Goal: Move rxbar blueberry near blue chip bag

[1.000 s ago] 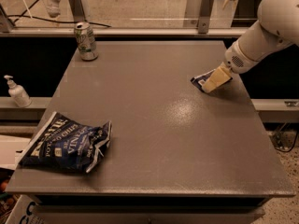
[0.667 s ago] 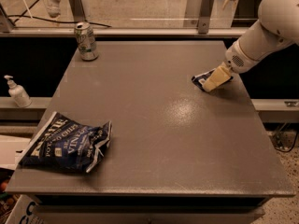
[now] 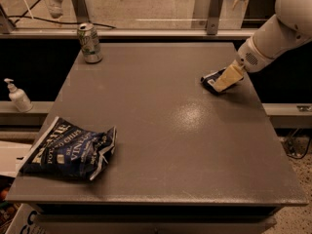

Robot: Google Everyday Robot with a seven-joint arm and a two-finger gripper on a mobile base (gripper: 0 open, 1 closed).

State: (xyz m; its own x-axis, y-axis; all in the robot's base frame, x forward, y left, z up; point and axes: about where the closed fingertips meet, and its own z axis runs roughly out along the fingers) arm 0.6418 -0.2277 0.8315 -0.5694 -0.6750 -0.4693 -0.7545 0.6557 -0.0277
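Observation:
The rxbar blueberry (image 3: 211, 80) is a small dark navy bar with a white patch, lying at the right side of the grey table (image 3: 161, 130), partly hidden under my gripper. My gripper (image 3: 225, 79), with cream fingers, comes in from the right on a white arm and sits right on the bar. The blue chip bag (image 3: 68, 150) is large and wrinkly with white lettering, lying at the front left corner of the table, far from the bar.
A green-and-silver drink can (image 3: 89, 43) stands at the back left of the table. A white pump bottle (image 3: 17, 95) stands on a ledge to the left. A metal rail and posts run behind the table.

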